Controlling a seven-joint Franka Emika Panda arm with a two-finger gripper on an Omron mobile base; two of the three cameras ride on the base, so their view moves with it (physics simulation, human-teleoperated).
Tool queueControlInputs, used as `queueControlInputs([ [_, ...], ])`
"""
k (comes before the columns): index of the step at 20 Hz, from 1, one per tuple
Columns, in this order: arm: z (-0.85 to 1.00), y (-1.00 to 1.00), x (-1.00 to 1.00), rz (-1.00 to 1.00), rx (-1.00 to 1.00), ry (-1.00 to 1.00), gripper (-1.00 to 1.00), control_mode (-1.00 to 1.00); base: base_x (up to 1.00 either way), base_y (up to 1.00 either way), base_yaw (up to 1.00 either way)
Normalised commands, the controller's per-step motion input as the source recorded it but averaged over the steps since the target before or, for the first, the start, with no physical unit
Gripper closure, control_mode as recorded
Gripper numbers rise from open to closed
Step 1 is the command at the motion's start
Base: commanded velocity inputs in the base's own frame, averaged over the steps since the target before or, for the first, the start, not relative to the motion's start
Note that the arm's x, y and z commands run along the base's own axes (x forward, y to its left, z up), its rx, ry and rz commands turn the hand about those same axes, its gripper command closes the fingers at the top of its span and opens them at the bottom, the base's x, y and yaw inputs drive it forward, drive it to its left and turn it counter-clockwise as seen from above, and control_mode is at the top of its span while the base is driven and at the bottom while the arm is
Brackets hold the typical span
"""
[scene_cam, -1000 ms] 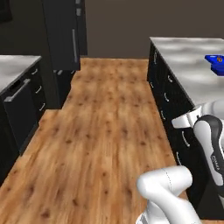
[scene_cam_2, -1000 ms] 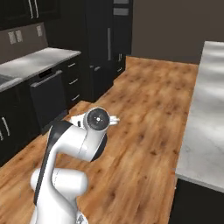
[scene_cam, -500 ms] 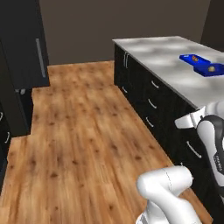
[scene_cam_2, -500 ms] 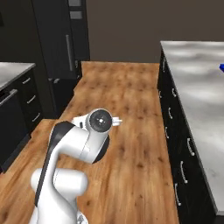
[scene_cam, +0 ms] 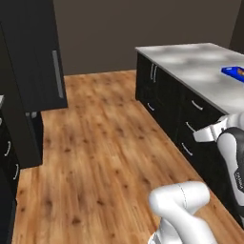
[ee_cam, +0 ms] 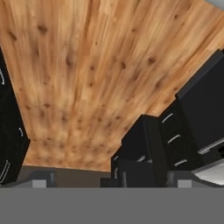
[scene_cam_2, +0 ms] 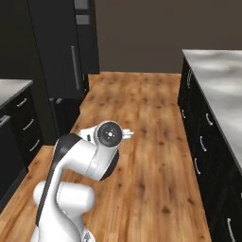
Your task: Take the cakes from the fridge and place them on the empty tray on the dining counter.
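Left base view: the fridge [scene_cam: 35, 71] stands closed left of the desk [scene_cam: 200, 71], and the cakes are on the blue tray. Tucked for travel over floor, the hand [ee_cam: 111, 181] gapes wide, holding nothing.

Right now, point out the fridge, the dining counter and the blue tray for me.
fridge [scene_cam_2: 61, 47]: right base view, on its black door beside the long grey handle.
dining counter [scene_cam: 190, 64]: left base view, on the bare marbled top.
blue tray [scene_cam: 234, 72]: left base view, on its near rim.
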Motion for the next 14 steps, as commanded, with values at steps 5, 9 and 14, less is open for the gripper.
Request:
queueControlInputs([
  [5, 0.0, 0.0, 0.0, 0.0, 0.0, 0.0, -1.0, 1.0, 1.0, -0.03, 0.05],
  [9, 0.0, 0.0, 0.0, 0.0, 0.0, 0.0, -1.0, 1.0, 1.0, 0.2, 0.11],
  [14, 0.0, 0.0, 0.0, 0.0, 0.0, 0.0, -1.0, 1.0, 1.0, 0.11, 0.18],
])
